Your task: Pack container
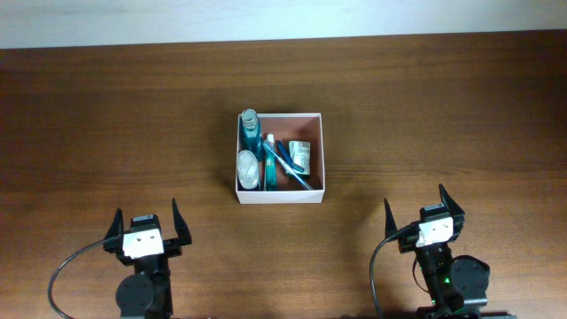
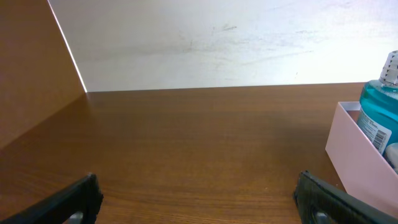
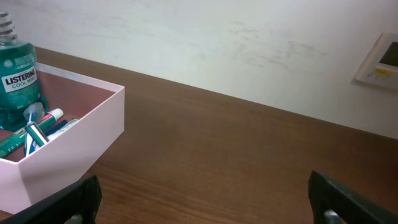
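The left tool [image 1: 146, 213] sat released, its two fingers spread wide over bare wood and grasping nothing. The right tool [image 1: 416, 205] was the same, fingers wide apart and empty. Both were drawn in at the near edge of the desk [image 1: 106, 106], one on each side and well apart from the work. That looked like a parked stance, keeping the arms out of the way of the box.

Between them and farther out stood the container [image 1: 280, 194], a small square white-walled box with a reddish-brown inside, near the middle of the desk. It was already loaded. A Listerine mouthwash bottle [image 1: 250, 128] stood upright in the far corner on the left arm's side, probably because the tall item fits best braced against two walls. Beside it lay a blue toothbrush [image 1: 289, 165], slanted across the floor of the box, with a few smaller toiletries that were too small to name.

No loose items showed on the desk around the box, so the packing seemed finished or nearly so.
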You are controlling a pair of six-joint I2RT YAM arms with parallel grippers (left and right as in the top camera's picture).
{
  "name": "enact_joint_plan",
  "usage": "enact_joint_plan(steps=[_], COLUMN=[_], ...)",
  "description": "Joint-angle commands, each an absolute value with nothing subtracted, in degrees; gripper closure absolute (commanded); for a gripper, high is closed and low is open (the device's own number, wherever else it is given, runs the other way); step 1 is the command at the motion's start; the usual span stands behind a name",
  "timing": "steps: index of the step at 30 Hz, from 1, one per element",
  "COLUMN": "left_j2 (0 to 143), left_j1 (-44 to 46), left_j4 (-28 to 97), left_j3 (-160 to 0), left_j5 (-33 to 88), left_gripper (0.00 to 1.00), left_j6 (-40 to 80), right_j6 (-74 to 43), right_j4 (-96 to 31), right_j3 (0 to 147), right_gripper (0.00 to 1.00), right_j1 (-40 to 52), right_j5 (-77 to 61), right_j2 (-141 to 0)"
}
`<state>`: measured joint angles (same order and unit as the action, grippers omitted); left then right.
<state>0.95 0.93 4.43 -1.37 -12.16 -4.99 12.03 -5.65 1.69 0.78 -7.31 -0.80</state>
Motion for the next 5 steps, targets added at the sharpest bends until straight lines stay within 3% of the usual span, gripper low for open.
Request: enact_joint_plan(steps=[1,5], left_j2=[0.3,0.3], left_j1=[0.58,0.58], left_j4=[4.08,4.08], left_j3=[-0.78,-0.78], left_j5=[-11.35,-11.35], left_gripper=[0.01,0.01], left_j6=[-6.11,-6.11], right_j6=[11.97,11.99], right_j4=[-5.58,-5.58], right_j3=[1.08,1.08], right_gripper=[0.01,0.01], right_j1=[0.27,0.27], right_j5=[-6.83,-6.83], right_j2=[-0.21,-0.21])
